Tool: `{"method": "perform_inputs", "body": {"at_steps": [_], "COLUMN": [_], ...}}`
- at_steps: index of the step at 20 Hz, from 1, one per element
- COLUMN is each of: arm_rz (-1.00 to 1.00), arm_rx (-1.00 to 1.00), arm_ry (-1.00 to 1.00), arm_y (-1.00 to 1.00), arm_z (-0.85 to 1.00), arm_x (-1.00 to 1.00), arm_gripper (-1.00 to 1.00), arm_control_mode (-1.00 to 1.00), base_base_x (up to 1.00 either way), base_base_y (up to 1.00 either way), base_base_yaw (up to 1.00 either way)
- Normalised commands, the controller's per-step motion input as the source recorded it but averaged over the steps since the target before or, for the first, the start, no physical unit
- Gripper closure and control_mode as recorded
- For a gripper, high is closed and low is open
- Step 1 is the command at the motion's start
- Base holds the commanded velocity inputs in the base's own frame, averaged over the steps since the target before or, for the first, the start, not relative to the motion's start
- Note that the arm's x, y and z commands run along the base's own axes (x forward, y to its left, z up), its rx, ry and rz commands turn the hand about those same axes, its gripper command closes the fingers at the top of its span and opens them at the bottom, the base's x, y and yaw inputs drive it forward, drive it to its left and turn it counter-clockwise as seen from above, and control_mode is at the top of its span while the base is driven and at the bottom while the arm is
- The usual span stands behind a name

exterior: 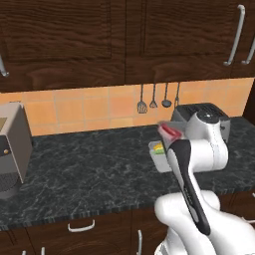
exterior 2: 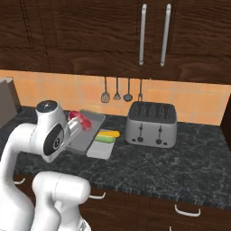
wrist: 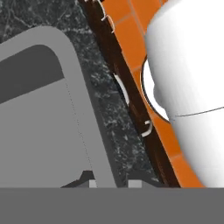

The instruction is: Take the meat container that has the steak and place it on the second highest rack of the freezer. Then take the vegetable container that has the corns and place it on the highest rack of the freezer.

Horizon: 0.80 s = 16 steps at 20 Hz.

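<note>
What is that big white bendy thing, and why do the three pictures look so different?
It is a white robot arm with a two-finger gripper. Two pictures come from cameras behind it, one on each side, looking at the same black speckled counter. The third comes from a camera on its hand, very close up. On the counter stand a silver toaster and a short grey tray holding yellow and green corn cobs. The gripper is pinched shut on the rim of a long grey tray carrying a small red steak. That tray looks tilted up.
</note>
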Motion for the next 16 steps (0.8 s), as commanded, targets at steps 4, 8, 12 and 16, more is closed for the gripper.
{"method": "perform_inputs", "body": {"at_steps": [4,8,12,16], "arm_rz": [0.0,0.01,0.1,0.24], "arm_rx": [-0.02,-0.16,-0.1,-0.03], "arm_ry": [0.0,-0.03,-0.01,0.0], "arm_y": [-0.04,0.0,-0.29,-0.24], "arm_z": [0.54,0.13,0.09,0.0], "arm_x": [-0.05,-0.15,-0.21,-0.22], "arm_gripper": [1.0,1.0,1.0,1.0], "arm_control_mode": [-1.0,-1.0,-1.0,-1.0], "base_base_x": [0.0,0.0,0.0,0.0], "base_base_y": [0.0,0.0,0.0,0.0], "base_base_yaw": [0.0,0.0,0.0,0.0]}}
